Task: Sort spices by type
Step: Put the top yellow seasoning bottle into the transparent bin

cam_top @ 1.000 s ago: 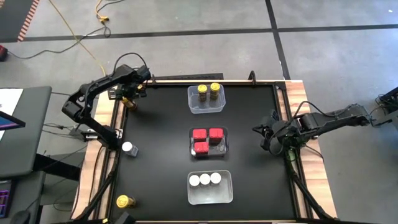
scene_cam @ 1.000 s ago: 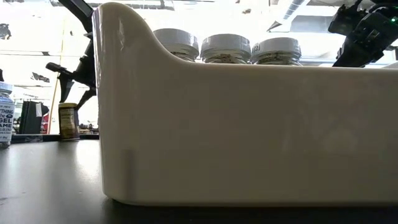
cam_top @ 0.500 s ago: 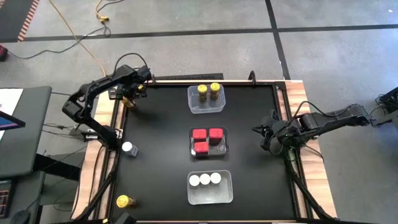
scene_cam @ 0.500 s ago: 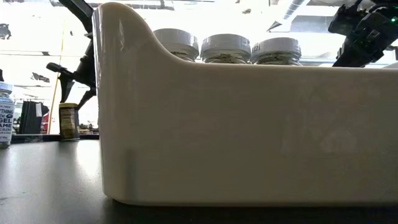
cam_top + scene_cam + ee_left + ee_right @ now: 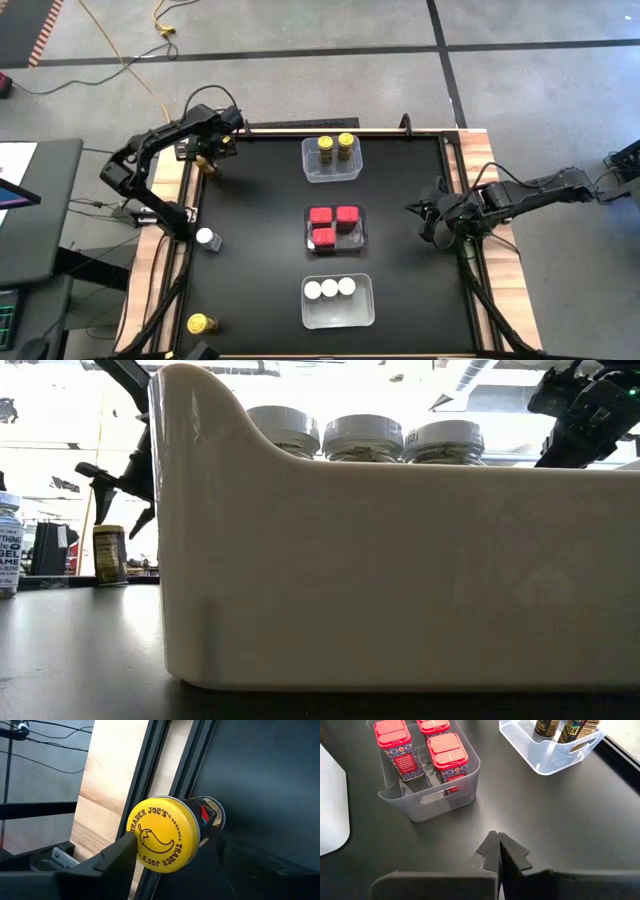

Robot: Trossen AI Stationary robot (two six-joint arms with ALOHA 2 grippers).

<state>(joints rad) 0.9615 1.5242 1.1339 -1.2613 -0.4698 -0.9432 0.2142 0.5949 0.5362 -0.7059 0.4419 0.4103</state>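
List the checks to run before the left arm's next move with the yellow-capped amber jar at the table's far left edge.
1. Left gripper at the yellow-capped amber round jar: ok, one finger touches the cap.
2. Grip on that jar secure: not ok; the left gripper is opening.
3. Room in the clear plastic tub holding two yellow-capped jars: ok.
4. Right gripper out of the way: ok, shut and empty near the table's right edge.
5. All spices sorted: not ok; a white-capped round jar and a second loose yellow-capped jar stand outside the tubs.

Four yellow-capped jars (image 5: pixel 324 146), three red tins (image 5: pixel 321 215), four white-capped jars (image 5: pixel 313 290).
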